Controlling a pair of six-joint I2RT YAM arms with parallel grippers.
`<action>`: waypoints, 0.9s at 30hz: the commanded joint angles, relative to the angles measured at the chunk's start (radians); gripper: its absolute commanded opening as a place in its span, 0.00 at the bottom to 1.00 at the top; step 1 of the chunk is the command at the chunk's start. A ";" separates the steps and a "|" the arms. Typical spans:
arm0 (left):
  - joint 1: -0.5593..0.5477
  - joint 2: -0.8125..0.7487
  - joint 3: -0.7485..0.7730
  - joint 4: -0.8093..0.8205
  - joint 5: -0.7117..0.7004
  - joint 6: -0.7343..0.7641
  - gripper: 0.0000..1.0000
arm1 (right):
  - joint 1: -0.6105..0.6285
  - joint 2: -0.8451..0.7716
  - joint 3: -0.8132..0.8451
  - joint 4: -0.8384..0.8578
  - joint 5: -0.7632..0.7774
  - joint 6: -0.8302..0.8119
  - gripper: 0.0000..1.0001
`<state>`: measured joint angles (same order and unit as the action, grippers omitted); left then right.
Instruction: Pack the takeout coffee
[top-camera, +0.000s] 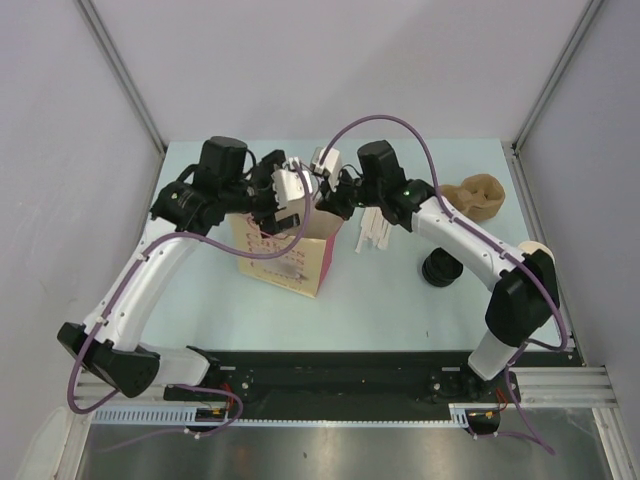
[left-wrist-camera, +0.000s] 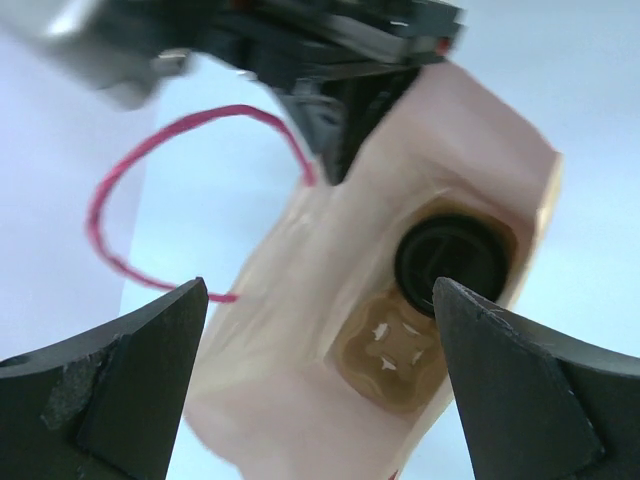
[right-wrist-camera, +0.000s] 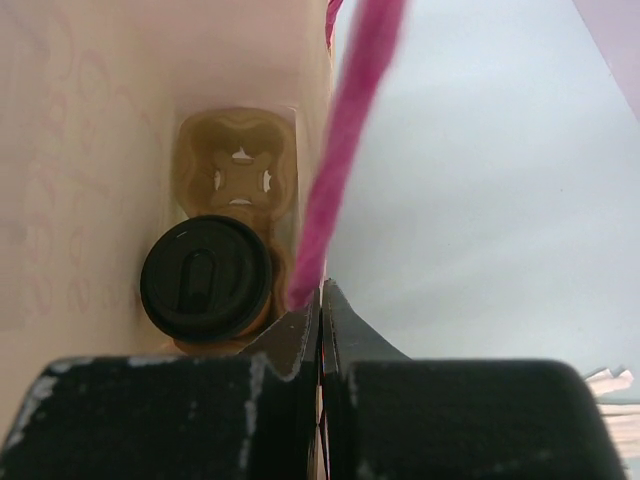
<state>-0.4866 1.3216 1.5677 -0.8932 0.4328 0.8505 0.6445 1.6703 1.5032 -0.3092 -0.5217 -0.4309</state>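
From where I stand, the main part of the work looks done. The takeout coffee, a small brown paper cup with a round black plastic lid (right-wrist-camera: 205, 278), sits upright at the bottom of the pale pink paper bag (top-camera: 300, 262). It rests in one hole of a brown moulded pulp carrier tray (right-wrist-camera: 240, 175). The other hole, just beside the cup, has nothing in it.

The right claw (right-wrist-camera: 320, 305) is closed, and its tips appear to pinch the top edge of the bag's wall, so the mouth is kept wide. The left claw (left-wrist-camera: 320, 295) hangs above the bag mouth with its jaws fully apart and nothing between them, looking down on the lid.

What is left, I think, is little: to let go of the bag edge, to take both arms away, and maybe to close the top. Whether a second cup is wanted I cannot tell.

On the light blue table (top-camera: 400, 310) there is a bunch of thin white sticks (top-camera: 375, 235) just beside the bag on its right. A low pile of black lids (top-camera: 440, 268) lies further off, and at the far right is a brown lumpy shape (top-camera: 480, 195) that I cannot name surely. A pinkish-purple cord handle is fixed to the bag edge. It could catch the claw when the arm pulls back, and the tall, light bag may tip.
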 joint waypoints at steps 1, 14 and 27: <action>0.039 -0.055 -0.006 0.169 -0.022 -0.166 0.99 | -0.005 0.028 0.066 -0.070 0.003 -0.032 0.00; 0.066 -0.093 -0.118 0.427 -0.302 -0.545 0.99 | -0.011 0.071 0.134 -0.085 0.000 -0.055 0.00; 0.118 -0.013 0.132 0.416 -0.471 -0.844 0.99 | -0.052 0.118 0.247 -0.117 -0.011 -0.066 0.00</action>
<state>-0.4007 1.2957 1.6367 -0.5060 0.0677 0.1059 0.5999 1.7802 1.6775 -0.4267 -0.5240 -0.4732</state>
